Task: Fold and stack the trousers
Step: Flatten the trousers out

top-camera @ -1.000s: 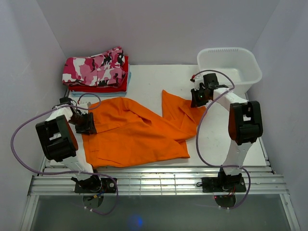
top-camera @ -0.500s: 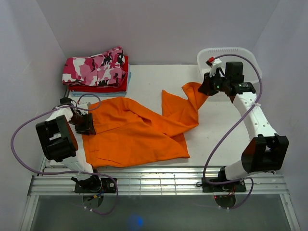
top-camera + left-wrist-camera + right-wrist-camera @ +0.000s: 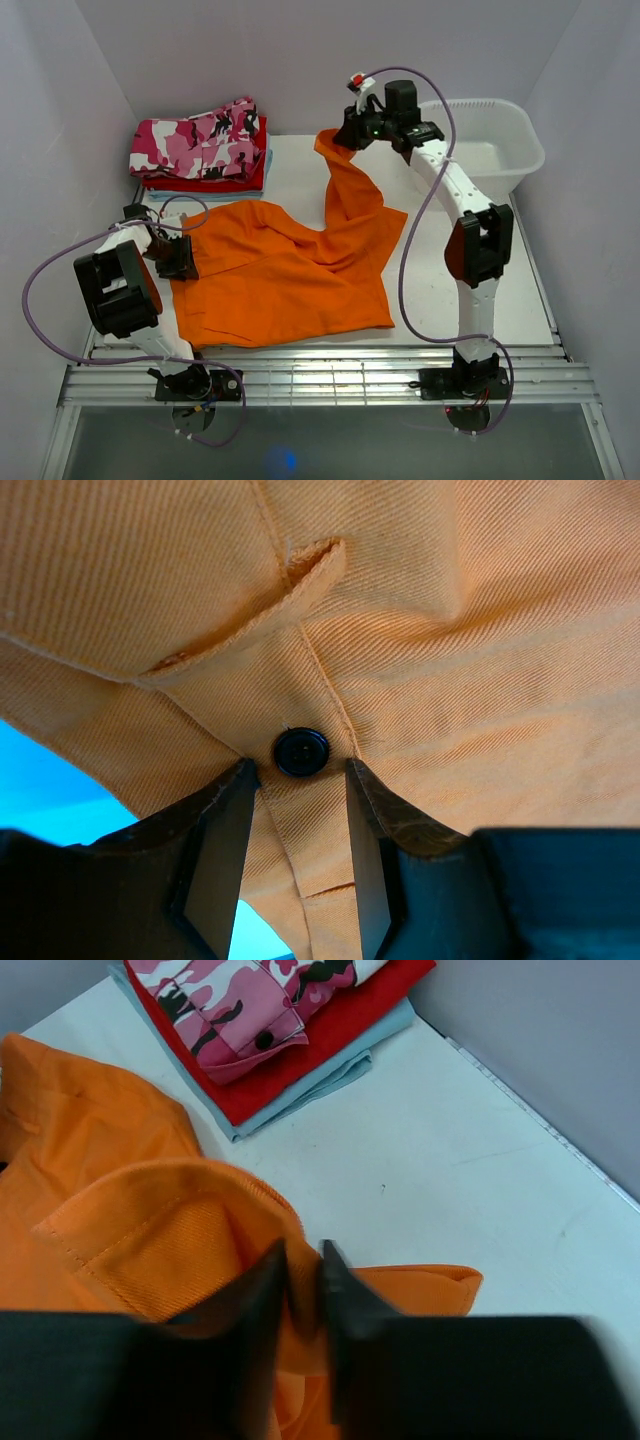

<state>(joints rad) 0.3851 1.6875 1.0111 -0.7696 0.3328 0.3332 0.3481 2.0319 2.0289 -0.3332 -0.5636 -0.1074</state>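
Ana: Over the last second the right hand has swung from the tabletop's right side to the middle of the far edge, and the leg end it carries went up with it.
Ben: How is it closed?
Ana: Pressed together on a folded hem of the trousers. The wrist view shows orange cloth bulging over the fingertips.
Ben: And the left hand?
Ana: Unmoved, low at the trousers' left edge, near the tabletop's left side. Its fingers stand apart with a strip of waistband between them, just below a black button. Whether they clamp that strip I cannot tell.
Ben: Where do the trousers lie?
Ana: Spread flat across the left and middle of the tabletop, toward the near edge, with one leg drawn up to the right hand.
Ben: Around them?
Ana: In the far left corner, a camouflage garment tops a red garment and a light blue one, apart from the trousers. In the far right corner stands a white tub
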